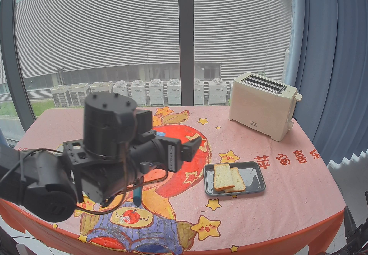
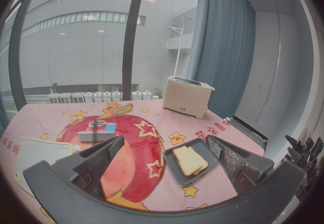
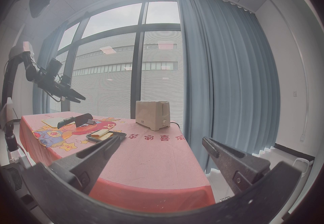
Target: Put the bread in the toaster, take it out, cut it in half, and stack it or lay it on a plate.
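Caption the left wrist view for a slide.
Open left gripper hovers over the table, facing two bread halves on a grey tray, toaster behind.

I log two pale bread halves [image 1: 224, 176] overlapping on the dark rectangular tray [image 1: 253, 177], with the cream plastic toaster [image 1: 260, 108] behind it, rightward.

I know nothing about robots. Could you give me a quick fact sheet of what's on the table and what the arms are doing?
tray: dark grey, front right of the table
bread: two halves, overlapping, flat on the tray
toaster: cream, far right corner, nothing sticking out of its slots
cutting board: pale, on the table's left part
left gripper: jaws open, empty, above the table, left of the tray
right gripper: jaws open, empty, beside the table's right edge
stage: bread already cut in half
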Robot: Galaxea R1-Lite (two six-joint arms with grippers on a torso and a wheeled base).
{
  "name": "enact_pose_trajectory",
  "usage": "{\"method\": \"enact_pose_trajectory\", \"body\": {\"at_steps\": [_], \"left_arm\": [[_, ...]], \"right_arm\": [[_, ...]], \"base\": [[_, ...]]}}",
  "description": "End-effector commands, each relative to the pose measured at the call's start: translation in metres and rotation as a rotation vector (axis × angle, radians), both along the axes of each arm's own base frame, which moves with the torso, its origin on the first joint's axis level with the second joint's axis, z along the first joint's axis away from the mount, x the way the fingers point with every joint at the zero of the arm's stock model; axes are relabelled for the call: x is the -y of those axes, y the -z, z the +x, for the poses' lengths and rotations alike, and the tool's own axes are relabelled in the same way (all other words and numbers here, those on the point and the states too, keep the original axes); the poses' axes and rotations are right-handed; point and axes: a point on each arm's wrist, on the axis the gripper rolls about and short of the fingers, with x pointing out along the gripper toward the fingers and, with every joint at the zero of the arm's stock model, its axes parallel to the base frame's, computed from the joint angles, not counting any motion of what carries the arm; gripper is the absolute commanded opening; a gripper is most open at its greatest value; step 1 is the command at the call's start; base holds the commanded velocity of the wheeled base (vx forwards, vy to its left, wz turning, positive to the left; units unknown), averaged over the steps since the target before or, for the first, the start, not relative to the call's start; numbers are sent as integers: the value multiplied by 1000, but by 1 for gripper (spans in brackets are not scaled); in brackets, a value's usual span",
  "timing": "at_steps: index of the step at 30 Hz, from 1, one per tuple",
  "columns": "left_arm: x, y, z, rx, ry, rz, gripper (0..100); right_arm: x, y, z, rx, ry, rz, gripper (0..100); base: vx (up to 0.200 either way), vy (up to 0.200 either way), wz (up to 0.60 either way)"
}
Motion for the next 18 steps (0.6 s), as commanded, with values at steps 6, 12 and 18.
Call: {"method": "enact_pose_trajectory", "body": {"at_steps": [6,12,18], "left_arm": [[-77,-18,-19,241,-152,-41,100],[-121,-22,-32,351,-252,11,100],[-150,-16,-63,402,-284,61,100]], "right_arm": [[0,5,0,-4,-1,0,100],[0,5,0,-4,1,0,100],[0,5,0,-4,-1,0,100]], "base": [[0,0,0],[0,0,0],[0,0,0]]}}
